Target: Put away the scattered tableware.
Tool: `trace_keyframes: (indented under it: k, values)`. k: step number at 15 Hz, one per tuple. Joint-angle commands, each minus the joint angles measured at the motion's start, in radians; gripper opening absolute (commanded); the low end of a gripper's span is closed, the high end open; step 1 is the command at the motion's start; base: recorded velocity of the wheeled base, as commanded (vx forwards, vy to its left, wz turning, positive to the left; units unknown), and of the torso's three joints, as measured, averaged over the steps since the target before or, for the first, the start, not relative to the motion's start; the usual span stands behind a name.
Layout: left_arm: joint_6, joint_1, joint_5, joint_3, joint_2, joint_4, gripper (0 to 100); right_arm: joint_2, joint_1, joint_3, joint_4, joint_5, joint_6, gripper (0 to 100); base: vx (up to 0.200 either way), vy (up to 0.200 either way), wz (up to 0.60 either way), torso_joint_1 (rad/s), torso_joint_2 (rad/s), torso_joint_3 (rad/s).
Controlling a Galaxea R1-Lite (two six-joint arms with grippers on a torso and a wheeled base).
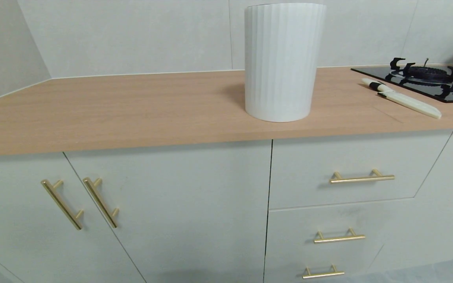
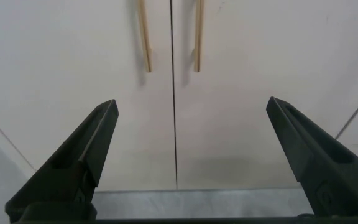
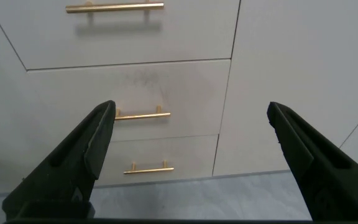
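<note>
A white knife point(image 1: 403, 98) with a black band on its handle lies on the wooden countertop point(image 1: 132, 106) at the right, beside the hob. A tall white ribbed container point(image 1: 281, 59) stands upright near the counter's middle. My left gripper point(image 2: 191, 109) is open, low down in front of the two cabinet doors, with nothing between its fingers. My right gripper point(image 3: 191, 112) is open too, facing the stack of drawers, and holds nothing.
A black glass hob point(image 1: 427, 78) with burner grates sits at the back right. Below the counter are two cabinet doors with gold handles point(image 1: 81, 202) and three drawers with gold pulls point(image 1: 362, 177). The counter's left half is bare wood.
</note>
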Motion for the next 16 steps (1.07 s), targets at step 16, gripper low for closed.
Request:
trace_keyframes:
  k: [16]
  values:
    - [-0.002, 0.0, 0.001, 0.0, 0.0, 0.0, 100, 0.001, 0.0, -0.001, 0.0, 0.001, -0.003, 100, 0.0, -0.125, 0.0, 0.002, 0.0, 0.001]
